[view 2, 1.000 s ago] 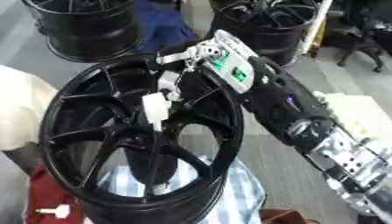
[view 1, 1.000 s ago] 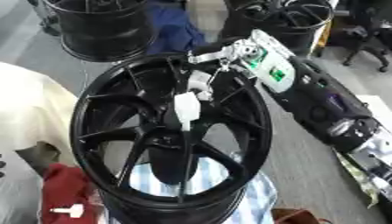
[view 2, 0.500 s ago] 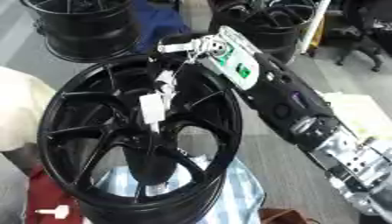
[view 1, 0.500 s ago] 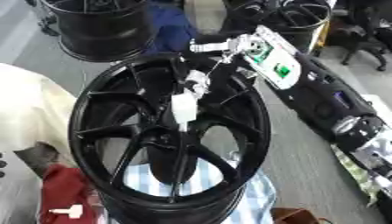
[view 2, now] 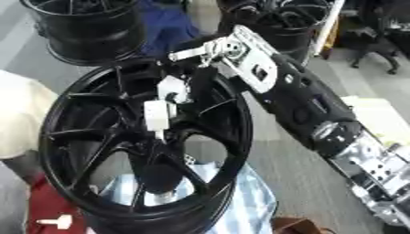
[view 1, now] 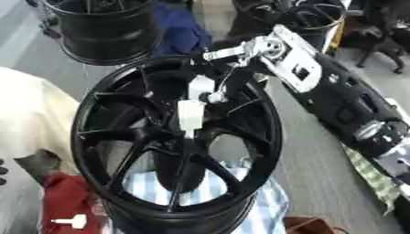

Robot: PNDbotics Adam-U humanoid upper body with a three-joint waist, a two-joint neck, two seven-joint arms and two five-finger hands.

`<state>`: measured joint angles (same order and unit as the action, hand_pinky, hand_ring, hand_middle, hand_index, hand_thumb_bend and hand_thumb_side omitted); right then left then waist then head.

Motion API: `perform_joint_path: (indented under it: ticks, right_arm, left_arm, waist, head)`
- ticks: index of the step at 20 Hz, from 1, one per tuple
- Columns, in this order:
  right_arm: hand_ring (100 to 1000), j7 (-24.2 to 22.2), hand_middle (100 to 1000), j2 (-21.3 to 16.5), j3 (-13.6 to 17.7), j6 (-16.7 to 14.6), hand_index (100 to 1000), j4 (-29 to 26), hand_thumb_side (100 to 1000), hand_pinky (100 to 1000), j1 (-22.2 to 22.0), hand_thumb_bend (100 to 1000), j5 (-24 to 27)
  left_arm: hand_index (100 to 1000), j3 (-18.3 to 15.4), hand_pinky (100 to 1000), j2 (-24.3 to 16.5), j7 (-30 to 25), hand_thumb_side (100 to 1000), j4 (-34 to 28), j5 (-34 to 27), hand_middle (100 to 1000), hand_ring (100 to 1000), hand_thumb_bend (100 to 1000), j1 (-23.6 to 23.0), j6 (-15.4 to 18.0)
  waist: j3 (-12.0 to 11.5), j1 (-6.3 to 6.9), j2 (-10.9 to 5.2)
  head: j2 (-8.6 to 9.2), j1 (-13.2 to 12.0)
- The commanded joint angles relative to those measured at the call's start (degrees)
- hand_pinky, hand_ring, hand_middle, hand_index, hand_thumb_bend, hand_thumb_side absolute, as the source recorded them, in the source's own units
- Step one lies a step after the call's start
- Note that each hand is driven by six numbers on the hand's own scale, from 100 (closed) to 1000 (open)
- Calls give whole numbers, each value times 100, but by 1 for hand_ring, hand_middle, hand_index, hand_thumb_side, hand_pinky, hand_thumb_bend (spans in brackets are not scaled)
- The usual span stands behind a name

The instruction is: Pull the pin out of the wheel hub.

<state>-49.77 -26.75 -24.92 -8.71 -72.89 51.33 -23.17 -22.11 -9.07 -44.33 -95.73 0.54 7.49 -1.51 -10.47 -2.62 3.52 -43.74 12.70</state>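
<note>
Lying flat and filling the middle of the scene: a black wheel hub [view 1: 172, 141] with open gaps between its spokes, the near rim resting over a blue-and-white striped cloth [view 1: 256, 208]. Standing upright over the hub's centre, slightly left of it: a white pin [view 1: 191, 116], its lower end pointing down toward the centre hole, its upper end meeting the fingertips above. Reaching in from the far right across the hub's far rim: the right hand [view 1: 240, 61], silver and black, fingers [view 1: 210, 91] curling down and pinching the top of the pin. Running back along the right side toward the near right corner: the black forearm, crowding the space just right of the hub. Staying out of sight: the left hand. Bordering the hub on the left: a pale cream cloth [view 1: 32, 123], and below it a red cloth [view 1: 64, 205] with a small white T-shaped piece [view 1: 70, 221] lying on it. Sitting beyond the far rim: another black wheel [view 1: 104, 27] at the far left, well apart from the hub, with more dark wheels at the far right. Leaving bare grey floor in a fairly wide strip right of the hub, beneath the arm.
</note>
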Motion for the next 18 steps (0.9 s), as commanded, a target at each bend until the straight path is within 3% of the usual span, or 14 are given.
perform_joint_path:
  ticks: [1, 6, 9, 13, 14, 15, 17, 18]
  right_arm:
    - [845, -114, 859, -155, 27, -4, 944, 0, 272, 791, 78, 242, 0]
    - [811, -155, 819, -132, 38, -8, 905, 63, 134, 768, 64, 115, -19]
    - [786, -50, 771, -107, 56, -6, 860, 93, 100, 752, 60, 100, -28]
    - [727, 214, 578, -69, 68, -15, 681, 110, 100, 717, 64, 100, -26]
    - [724, 294, 567, -62, 76, -17, 671, 110, 100, 715, 68, 100, -21]
    - [684, 382, 482, -55, 96, -17, 580, 107, 100, 692, 77, 100, -15]
    - [651, 561, 431, -49, 126, -15, 524, 98, 100, 674, 101, 100, -8]
    - [638, 649, 414, -51, 141, -13, 504, 87, 152, 666, 117, 100, -2]
  left_arm:
    - [835, -13, 644, -82, -10, 724, -129, -23, 638, 673, 100, 26, 3]
    - [836, -17, 644, -85, -11, 724, -125, -23, 638, 674, 100, 28, 13]
    - [836, -19, 644, -88, -10, 724, -121, -24, 638, 674, 100, 26, 16]
    - [836, -14, 644, -87, -21, 724, -118, -18, 637, 674, 100, 25, 22]
    - [836, -15, 644, -87, -21, 724, -117, -18, 637, 674, 100, 25, 23]
    - [836, -15, 644, -86, -21, 725, -116, -17, 637, 674, 100, 24, 22]
    - [837, -14, 644, -85, -23, 725, -115, -17, 637, 674, 100, 22, 20]
    - [837, -14, 644, -84, -25, 725, -115, -16, 637, 674, 100, 19, 19]
  waist:
    - [16, 33, -100]
    - [20, 38, -92]
    - [22, 38, -87]
    - [12, 35, -84]
    - [10, 35, -84]
    - [7, 35, -85]
    - [5, 34, -89]
    - [5, 34, -92]
  head:
    - [18, -19]
    - [19, -17]
    - [18, -16]
    - [15, -12]
    - [15, -11]
    - [12, -11]
    - [11, -7]
    - [9, -6]
